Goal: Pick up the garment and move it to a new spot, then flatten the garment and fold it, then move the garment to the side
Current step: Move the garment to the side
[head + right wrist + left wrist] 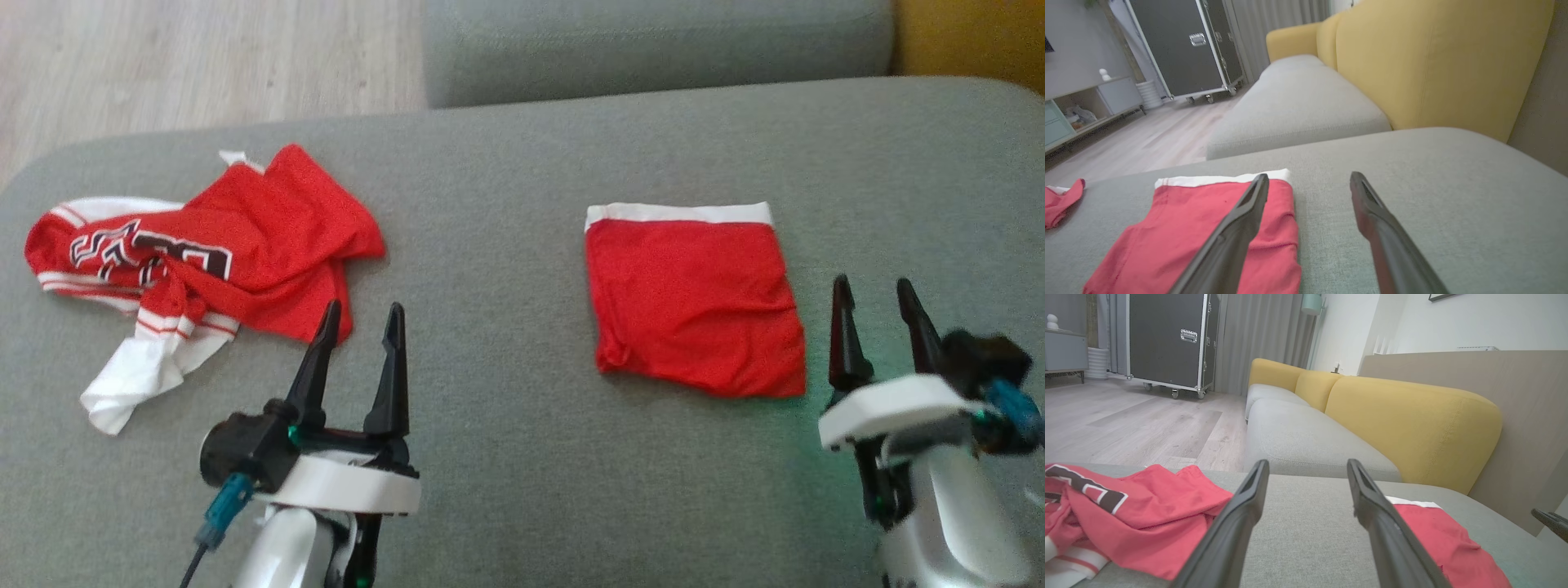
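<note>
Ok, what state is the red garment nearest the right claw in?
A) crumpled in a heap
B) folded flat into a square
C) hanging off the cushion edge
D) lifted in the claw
B: the folded red garment lies flat and square on the grey cushion beside the open, empty right claw; the crumpled jersey sits over by the left claw.

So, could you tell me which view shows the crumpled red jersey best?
The head view: it shows the whole crumpled jersey from above, lettering and white trim included. The left wrist view catches part of it at a low angle; the right wrist view, just a red corner at its left edge.
</note>
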Controlling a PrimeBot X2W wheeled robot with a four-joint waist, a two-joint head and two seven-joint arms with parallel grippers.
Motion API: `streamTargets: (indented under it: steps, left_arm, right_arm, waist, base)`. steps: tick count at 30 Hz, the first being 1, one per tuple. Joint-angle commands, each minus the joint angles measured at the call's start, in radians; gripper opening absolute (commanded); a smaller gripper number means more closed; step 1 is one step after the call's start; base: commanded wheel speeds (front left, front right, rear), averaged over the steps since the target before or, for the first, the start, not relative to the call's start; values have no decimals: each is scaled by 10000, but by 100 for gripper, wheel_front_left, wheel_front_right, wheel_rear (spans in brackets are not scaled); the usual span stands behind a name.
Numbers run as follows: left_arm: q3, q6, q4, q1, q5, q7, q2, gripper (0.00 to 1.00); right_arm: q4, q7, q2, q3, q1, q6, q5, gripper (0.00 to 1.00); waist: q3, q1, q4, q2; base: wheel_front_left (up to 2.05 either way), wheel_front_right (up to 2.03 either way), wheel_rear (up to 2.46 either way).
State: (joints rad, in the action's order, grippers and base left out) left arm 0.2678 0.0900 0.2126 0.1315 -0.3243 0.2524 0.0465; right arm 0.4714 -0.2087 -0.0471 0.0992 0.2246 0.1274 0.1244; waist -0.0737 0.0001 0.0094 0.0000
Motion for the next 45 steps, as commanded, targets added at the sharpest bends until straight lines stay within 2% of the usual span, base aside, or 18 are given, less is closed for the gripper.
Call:
streamTargets:
  steps: [1, 6, 11, 18, 19, 20, 29, 34, 37, 38, 42, 45]
  left_arm:
    - [-212, 54, -272, 559, 29, 93, 37, 100]
    - [-10, 60, -169, 859, -16, 93, 37, 100]
    - [142, 56, -158, 1112, -83, 93, 37, 100]
    - [229, 2, -132, 1246, -85, 94, 37, 100]
    - [237, -4, -133, 1241, -87, 94, 37, 100]
    - [236, -6, -126, 1238, -85, 94, 37, 100]
    - [151, -48, -56, 1089, -92, 94, 37, 100]
    - [127, -80, -84, 892, -143, 94, 37, 100]
    - [81, -79, -91, 762, -151, 94, 37, 100]
    - [81, -79, -91, 762, -151, 94, 37, 100]
    - [72, -78, -168, 711, -237, 94, 37, 100]
    - [68, -93, -342, 761, -672, 94, 37, 100]
  right_arm:
    - [-25, 156, -33, -249, 718, 33, -126, 100]
    - [1214, 823, -32, 83, 1678, 33, -207, 100]
    - [2648, 1629, -49, 295, 2493, 33, 291, 100]
    - [4191, 2121, -241, -144, 3057, 33, 394, 100]
    - [4343, 2103, -254, -199, 3106, 33, 415, 13]
    - [4465, 2038, -270, -246, 3156, 33, 439, 0]
    - [4950, 843, -738, -1120, 3550, 33, -143, 0]
    - [4852, 544, -1227, -2289, 3680, 33, -424, 0]
    - [4666, 586, -1797, -3234, 3730, 33, -405, 0]
    - [4666, 586, -1797, -3234, 3730, 33, -405, 0]
    - [4304, 799, -2925, -4580, 3751, 33, -27, 0]
    - [3921, 1038, -4010, -5579, 3778, 33, 414, 0]
  waist:
    - [-322, -1, 242, 0]
    - [-851, -1, 608, 0]
    - [-1254, -1, 981, 0]
    - [-1374, -1, 1272, 0]
    - [-1363, -1, 1289, 0]
    - [-1349, -1, 1300, 0]
    - [-885, -1, 1015, 0]
    - [-474, -1, 722, 0]
    - [-284, -1, 589, 0]
    - [-284, -1, 589, 0]
    - [-224, -1, 531, 0]
    - [-378, -1, 557, 0]
  base:
    - [0, 0, 0]
    - [0, 0, 0]
    - [0, 0, 0]
    - [0, 0, 0]
    - [0, 0, 0]
    - [0, 0, 0]
    - [0, 0, 0]
    - [0, 0, 0]
    - [0, 0, 0]
    - [0, 0, 0]
    - [0, 0, 0]
    - [0, 0, 0]
